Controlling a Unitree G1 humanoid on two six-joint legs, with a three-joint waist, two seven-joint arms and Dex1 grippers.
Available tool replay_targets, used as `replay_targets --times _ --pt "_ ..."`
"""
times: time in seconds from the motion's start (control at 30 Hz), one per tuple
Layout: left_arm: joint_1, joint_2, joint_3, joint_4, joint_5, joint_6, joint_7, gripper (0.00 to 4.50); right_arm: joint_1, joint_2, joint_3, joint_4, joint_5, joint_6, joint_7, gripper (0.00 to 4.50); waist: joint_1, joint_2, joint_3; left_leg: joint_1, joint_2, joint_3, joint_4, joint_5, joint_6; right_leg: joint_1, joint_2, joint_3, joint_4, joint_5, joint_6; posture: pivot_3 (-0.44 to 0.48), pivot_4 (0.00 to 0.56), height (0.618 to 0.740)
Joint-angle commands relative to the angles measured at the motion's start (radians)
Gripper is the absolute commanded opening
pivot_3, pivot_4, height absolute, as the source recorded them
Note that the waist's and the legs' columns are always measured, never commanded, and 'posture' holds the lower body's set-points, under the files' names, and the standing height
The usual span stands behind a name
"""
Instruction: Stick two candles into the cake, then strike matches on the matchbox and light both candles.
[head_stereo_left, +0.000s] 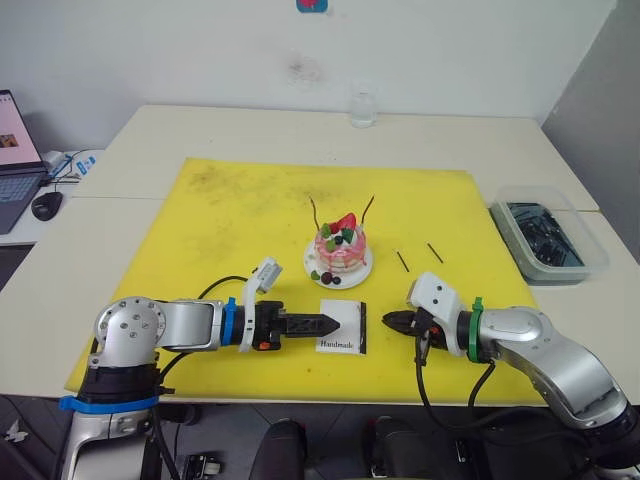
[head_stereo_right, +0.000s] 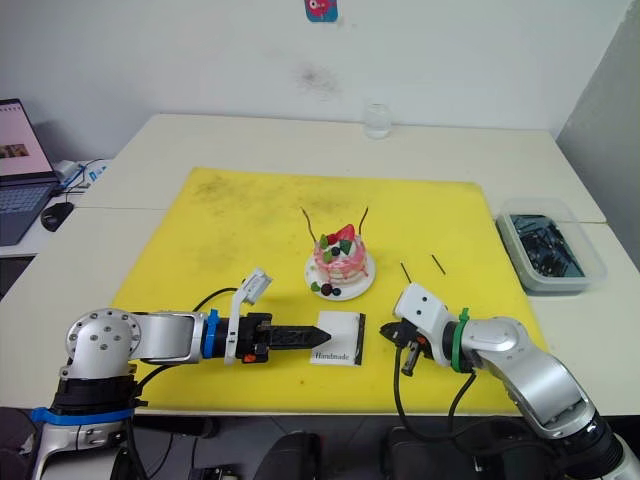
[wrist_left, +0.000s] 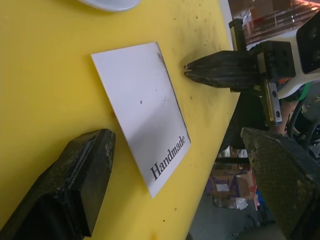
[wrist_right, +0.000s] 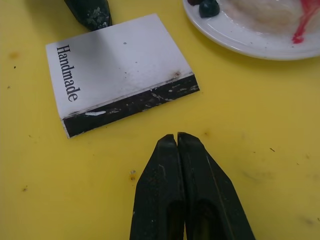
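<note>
The robot's left gripper (head_stereo_left: 325, 323), with its two black fingers, lay low over the near part of the big yellow mat (head_stereo_left: 220, 230), and in the left wrist view its fingers (wrist_left: 75, 175) stood wide apart. Its tips were at the left edge of the flat white matchbox (head_stereo_left: 341, 327) with the word "Handmade" on it. The matchbox lay flat on the mat, with its black striking strip (wrist_right: 132, 111) on the side facing the right gripper (head_stereo_left: 390, 320). The right gripper rested just beside that strip, not touching it, and its two black fingers (wrist_right: 165, 190) were pressed together with nothing between them. A little farther back sat the small round pink-and-white cake (head_stereo_left: 340, 247) on its small white plate (head_stereo_left: 362, 270), near the middle of the mat. It had a red strawberry slice and green and dark berries on top. Two thin curved dark candles (head_stereo_left: 314, 212) stood up out of the cake, one on each side. To the right of the cake, two short dark matches (head_stereo_left: 402, 261) lay on the mat, near each other but apart. Off the mat to the right sat a clear plastic box (head_stereo_left: 548, 236) with dark things in it. At the far edge of the pale table (head_stereo_left: 300, 130) stood a small clear glass (head_stereo_left: 362, 108). Far to the left were an open laptop (head_stereo_left: 15, 160) and a black computer mouse (head_stereo_left: 46, 205).
</note>
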Motion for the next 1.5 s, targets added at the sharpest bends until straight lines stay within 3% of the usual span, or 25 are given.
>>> replay_targets --times 0.03,0.27,0.77,0.87,1.27,1.5 --pt "0.008 -0.032 -0.006 -0.017 -0.018 0.01 0.025 4.5 -0.031 0.014 0.039 -0.001 -0.01 0.01 0.003 0.06 0.002 0.0 0.0 0.0 0.0 0.0 0.0 0.0 0.0 0.0 0.0 0.0 0.0 0.0 0.0 0.0 0.15 0.74" --pt "0.02 -0.059 -0.012 -0.027 -0.007 0.009 0.044 4.5 -0.079 0.063 0.11 0.038 -0.039 -0.002 -0.004 0.06 0.006 0.0 0.0 0.0 0.0 0.0 0.0 0.0 0.0 0.0 0.0 0.0 0.0 0.0 0.0 0.0 0.15 0.74" --pt "0.029 -0.096 -0.024 -0.035 0.023 -0.004 0.052 4.5 -0.16 0.113 0.118 0.048 -0.032 0.006 0.022 0.06 0.018 0.0 0.0 0.0 -0.001 0.0 0.0 0.0 0.0 0.0 0.0 0.0 -0.001 0.0 0.0 0.0 0.15 0.74" --pt "0.035 -0.093 -0.031 -0.046 0.055 -0.022 0.049 3.91 -0.163 0.118 0.116 0.043 -0.026 0.017 0.021 0.0 0.018 0.0 0.0 0.0 -0.001 0.0 0.0 0.0 0.0 0.0 0.0 0.0 -0.001 0.0 0.0 0.0 0.15 0.74" --pt "0.023 -0.07 -0.029 -0.093 0.115 -0.06 -0.023 0.13 -0.157 0.131 0.072 0.009 -0.004 0.06 0.002 0.0 0.017 0.0 0.0 -0.001 0.0 0.0 0.0 0.0 0.0 0.0 -0.001 0.0 -0.001 0.0 0.0 0.0 0.15 0.74" --pt "-0.062 -0.015 0.001 -0.094 -0.083 0.036 -0.087 0.02 -0.128 0.045 -0.138 -0.104 0.112 0.179 0.018 0.0 0.018 -0.001 0.0 -0.001 0.001 -0.001 0.0 0.0 0.0 -0.001 0.0 -0.001 -0.001 0.0 0.0 0.0 0.15 0.74"
